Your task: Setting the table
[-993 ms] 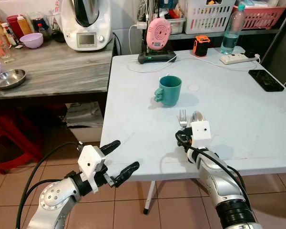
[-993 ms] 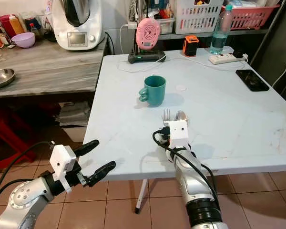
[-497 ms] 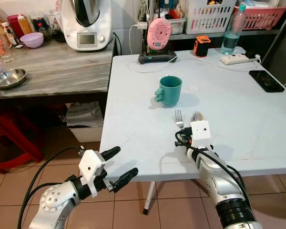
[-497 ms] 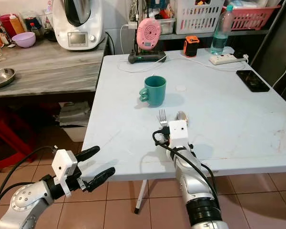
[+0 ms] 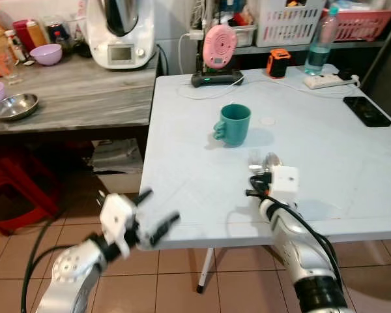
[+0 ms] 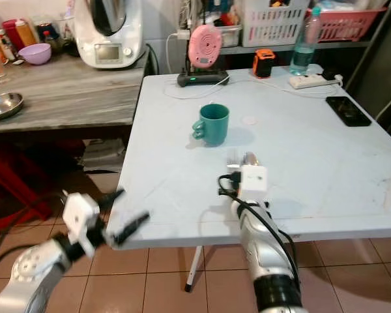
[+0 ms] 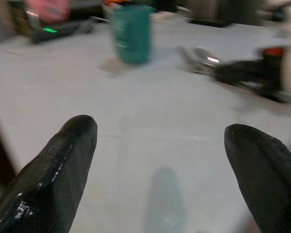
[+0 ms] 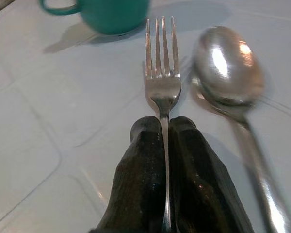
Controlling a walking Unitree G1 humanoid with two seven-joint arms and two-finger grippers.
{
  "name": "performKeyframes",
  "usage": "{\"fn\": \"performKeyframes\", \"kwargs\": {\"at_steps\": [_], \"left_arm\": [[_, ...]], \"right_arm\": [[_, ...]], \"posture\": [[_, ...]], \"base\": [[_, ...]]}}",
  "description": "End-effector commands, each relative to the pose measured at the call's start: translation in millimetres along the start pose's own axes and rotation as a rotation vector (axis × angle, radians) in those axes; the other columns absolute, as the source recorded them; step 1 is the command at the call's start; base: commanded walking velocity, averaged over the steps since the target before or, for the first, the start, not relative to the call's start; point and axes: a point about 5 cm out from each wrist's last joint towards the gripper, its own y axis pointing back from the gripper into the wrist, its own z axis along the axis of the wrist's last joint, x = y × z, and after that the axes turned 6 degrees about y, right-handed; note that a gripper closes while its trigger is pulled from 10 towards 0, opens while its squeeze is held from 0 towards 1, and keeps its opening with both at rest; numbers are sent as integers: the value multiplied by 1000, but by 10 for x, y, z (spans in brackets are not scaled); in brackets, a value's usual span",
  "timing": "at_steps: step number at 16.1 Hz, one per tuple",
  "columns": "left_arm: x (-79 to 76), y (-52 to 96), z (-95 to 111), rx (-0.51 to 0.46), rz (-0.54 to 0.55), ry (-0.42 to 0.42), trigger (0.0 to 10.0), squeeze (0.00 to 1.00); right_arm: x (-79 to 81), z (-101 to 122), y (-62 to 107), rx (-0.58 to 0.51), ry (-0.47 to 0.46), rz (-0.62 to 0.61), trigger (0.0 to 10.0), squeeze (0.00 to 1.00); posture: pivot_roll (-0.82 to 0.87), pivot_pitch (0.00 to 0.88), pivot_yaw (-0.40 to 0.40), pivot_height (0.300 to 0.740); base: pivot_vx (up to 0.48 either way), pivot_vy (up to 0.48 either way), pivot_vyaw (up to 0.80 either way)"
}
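Fork [image 8: 162,73] is clenched edgewise in the right claw [image 8: 165,127], low over the table [image 5: 182,150], spoon [image 8: 228,65] just beside, teal mug [image 5: 234,124] ahead. Left claw [image 7: 160,145] hangs released. Thin grip risks the fork twisting, knocking the spoon.

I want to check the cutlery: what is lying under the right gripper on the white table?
The right gripper pinches a fork by its neck; a spoon lies beside it on the table. The fingers cover the fork's handle.
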Motion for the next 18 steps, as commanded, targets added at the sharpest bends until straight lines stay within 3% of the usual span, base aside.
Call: {"fn": "performKeyframes", "kwargs": {"at_steps": [1, 3, 5, 6, 11, 18], "left_arm": [[112, 1, -22, 14, 114, -17, 10000, 0], [215, -47, -98, 23, 266, 0, 10000, 0], [230, -72, -120, 15, 301, 14, 10000, 0], [237, -123, -130, 1, 332, 33, 10000, 0], [271, -255, -148, -20, 361, 62, 10000, 0], [260, -308, -174, -41, 360, 66, 10000, 0]], "right_arm": [[-81, -99, 64, 33, -40, -47, 0, 0], [-131, -49, 157, -19, -44, -89, 0, 0], [-124, -24, 212, -49, -32, -78, 0, 0], [-118, 15, 284, -90, -27, -71, 10000, 0], [-118, 147, 417, -207, -35, -67, 10000, 0], [-100, 183, 452, -232, -33, -30, 10000, 0]], "posture": [[52, 0, 69, 740], [47, 0, 56, 740], [41, 0, 53, 740], [33, 0, 47, 740], [9, 0, 40, 740], [7, 0, 32, 740]], "base": [[0, 0, 0], [0, 0, 0], [0, 0, 0], [0, 0, 0], [0, 0, 0], [0, 265, -610]]}}
